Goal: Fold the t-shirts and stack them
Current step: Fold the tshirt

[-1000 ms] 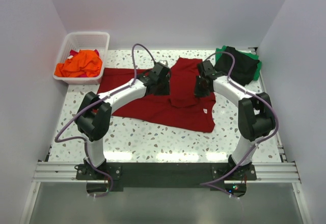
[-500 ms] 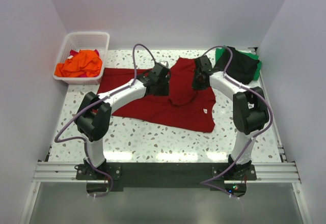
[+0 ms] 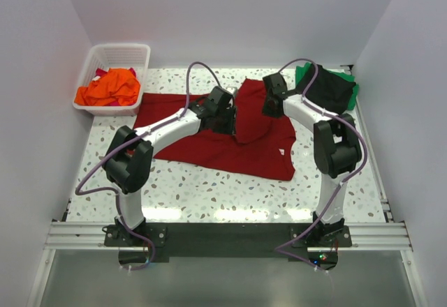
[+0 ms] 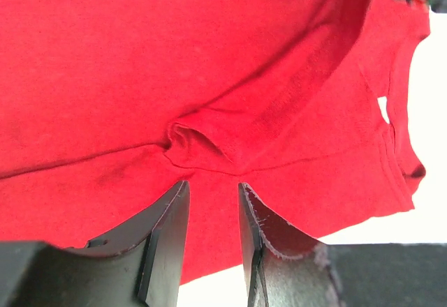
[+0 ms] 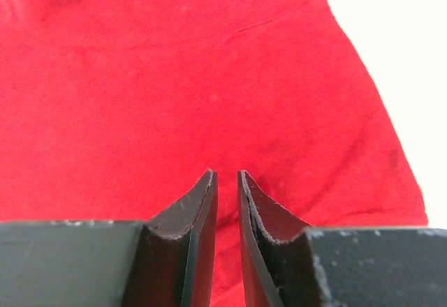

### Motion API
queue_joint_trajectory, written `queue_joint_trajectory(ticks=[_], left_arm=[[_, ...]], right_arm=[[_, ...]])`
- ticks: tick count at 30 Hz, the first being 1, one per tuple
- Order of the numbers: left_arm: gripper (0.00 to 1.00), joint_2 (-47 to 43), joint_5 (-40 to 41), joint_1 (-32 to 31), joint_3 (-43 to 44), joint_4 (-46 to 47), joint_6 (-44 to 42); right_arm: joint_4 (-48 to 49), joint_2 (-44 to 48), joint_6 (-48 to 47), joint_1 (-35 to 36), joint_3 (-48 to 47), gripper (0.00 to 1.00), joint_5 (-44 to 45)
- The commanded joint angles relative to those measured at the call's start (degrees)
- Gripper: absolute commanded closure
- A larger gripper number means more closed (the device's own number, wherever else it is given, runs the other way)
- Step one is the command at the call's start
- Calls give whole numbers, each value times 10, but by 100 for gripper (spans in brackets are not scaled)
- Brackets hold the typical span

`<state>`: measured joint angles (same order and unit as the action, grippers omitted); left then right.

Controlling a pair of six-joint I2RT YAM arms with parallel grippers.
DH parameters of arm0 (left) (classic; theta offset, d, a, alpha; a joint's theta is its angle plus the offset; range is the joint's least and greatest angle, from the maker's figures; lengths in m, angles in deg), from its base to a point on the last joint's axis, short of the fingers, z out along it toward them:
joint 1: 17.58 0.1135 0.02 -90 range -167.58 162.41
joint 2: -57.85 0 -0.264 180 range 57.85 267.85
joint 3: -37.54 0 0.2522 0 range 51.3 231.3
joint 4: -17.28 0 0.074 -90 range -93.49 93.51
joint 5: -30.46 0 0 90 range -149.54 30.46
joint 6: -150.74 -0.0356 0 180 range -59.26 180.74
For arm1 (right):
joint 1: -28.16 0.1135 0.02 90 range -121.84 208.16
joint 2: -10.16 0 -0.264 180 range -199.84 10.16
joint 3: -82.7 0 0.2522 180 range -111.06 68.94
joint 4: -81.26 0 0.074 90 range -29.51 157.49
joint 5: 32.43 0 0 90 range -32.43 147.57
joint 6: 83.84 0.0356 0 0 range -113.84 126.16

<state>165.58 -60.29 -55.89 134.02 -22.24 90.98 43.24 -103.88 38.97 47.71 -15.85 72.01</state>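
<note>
Pairs white rounded link shells on the left arm (image 3: 166,128) and right arm (image 3: 305,114) with bulky black joint housings. Trails a thin purple-grey cable (image 3: 198,65) in loose loops along each. Ends in flat matte-black fingers (image 4: 164,244) tapering to thin tips, edges scuffed pale. Stands on black base plates (image 3: 133,236) against a silver rail (image 3: 223,231).

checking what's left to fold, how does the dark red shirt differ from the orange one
The dark red shirt lies spread across the table; the orange shirt is bunched in the white basket. The dark red shirt is deep and dull in colour; the orange shirt is bright. Both are plain cloth.
</note>
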Motion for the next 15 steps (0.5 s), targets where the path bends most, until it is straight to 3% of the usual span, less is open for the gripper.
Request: queue_joint_trajectory(ticks=[1, 6, 15], left_arm=[[61, 1, -52, -4, 20, 18, -45], [61, 12, -100, -17, 20, 12, -92], [72, 12, -86, -27, -7, -16, -97]], right_arm=[[16, 35, 14, 0, -17, 77, 72], [6, 64, 3, 1, -14, 76, 82], [-75, 113, -44, 7, 9, 77, 0]])
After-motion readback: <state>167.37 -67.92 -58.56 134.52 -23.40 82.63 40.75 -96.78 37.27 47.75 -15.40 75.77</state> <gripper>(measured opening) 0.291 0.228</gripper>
